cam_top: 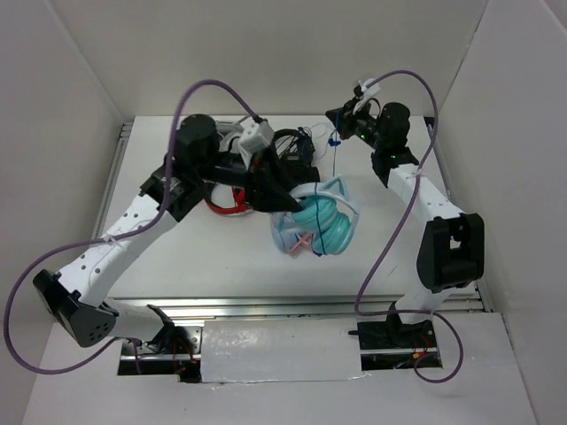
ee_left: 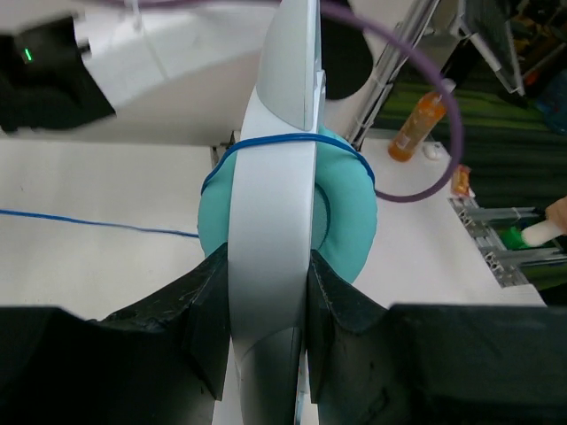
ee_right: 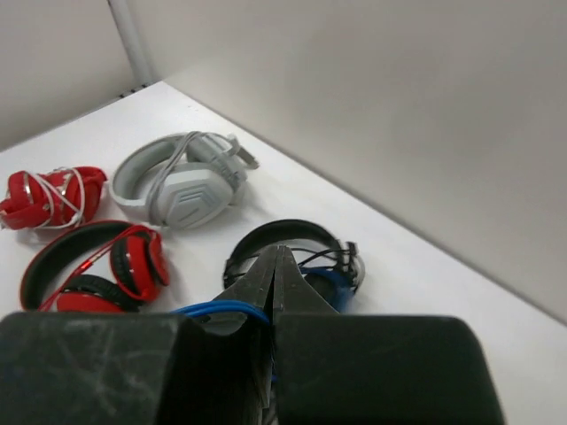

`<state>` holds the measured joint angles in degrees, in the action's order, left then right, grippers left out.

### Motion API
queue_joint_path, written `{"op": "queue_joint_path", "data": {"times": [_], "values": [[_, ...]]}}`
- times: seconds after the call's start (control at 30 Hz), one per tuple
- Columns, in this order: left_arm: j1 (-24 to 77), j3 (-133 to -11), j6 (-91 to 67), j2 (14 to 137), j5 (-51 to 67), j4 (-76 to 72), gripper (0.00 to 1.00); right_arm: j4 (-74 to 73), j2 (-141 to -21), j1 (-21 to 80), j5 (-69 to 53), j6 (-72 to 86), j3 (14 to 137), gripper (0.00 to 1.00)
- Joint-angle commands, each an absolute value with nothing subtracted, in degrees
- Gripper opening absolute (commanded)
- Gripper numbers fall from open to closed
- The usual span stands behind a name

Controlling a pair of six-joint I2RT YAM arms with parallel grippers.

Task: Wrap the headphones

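You had the headphones [cam_top: 323,221] at the middle of the table [cam_top: 221,266], their headband between the fingers of the left gripper [ee_left: 266,301]. The cable [cam_top: 335,168] looped around the cups, then led back to the right gripper [cam_top: 341,119] behind them. Other headsets [ee_right: 186,181] lay behind and left of the headphones.

**Headphones:** five pairs countable.
- teal headphones [cam_top: 326,223]: one, with one blue cable [ee_left: 89,221]
- red-and-black pair [ee_right: 97,266]: one
- small red pair [ee_right: 49,199], wound in white cord: one
- grey-white pair [ee_right: 182,181]: one
- black pair [ee_right: 292,224] with blue parts: one

**Light-blue and pink item [cam_top: 288,235]:** one, possibly a sixth pair; cannot tell.

**Robot arms:** two, the left arm [cam_top: 124,235] and the right arm [cam_top: 425,199].

**Purple cables:** two, the left purple cable [cam_top: 213,83] and the right purple cable [cam_top: 407,73].

**Orange bottle [ee_left: 416,124]:** one.
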<state>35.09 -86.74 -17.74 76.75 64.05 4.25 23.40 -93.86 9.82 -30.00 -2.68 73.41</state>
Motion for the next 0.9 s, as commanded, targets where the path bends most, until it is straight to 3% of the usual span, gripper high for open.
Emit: {"op": "queue_joint_path", "data": {"times": [0.0,0.23,0.5,0.87], "values": [[40.41,-86.40,-5.65,77.86,54.19,11.47,0.00,19.16,-91.42,7.83,-33.92,-4.83,78.04,0.00],[48.60,-91.91,4.57,88.82,29.03,24.59,0.00,8.89,-83.95,8.87,-33.14,-16.33,81.30,0.00],[48.88,-101.24,-1.91,100.97,3.97,34.97,0.00,8.00,-70.34,12.12,-25.76,-19.51,74.89,0.00],[46.93,-99.23,-7.73,94.22,-12.91,34.80,0.00,8.96,-56.70,18.89,-8.18,-20.30,65.32,0.01]]}}
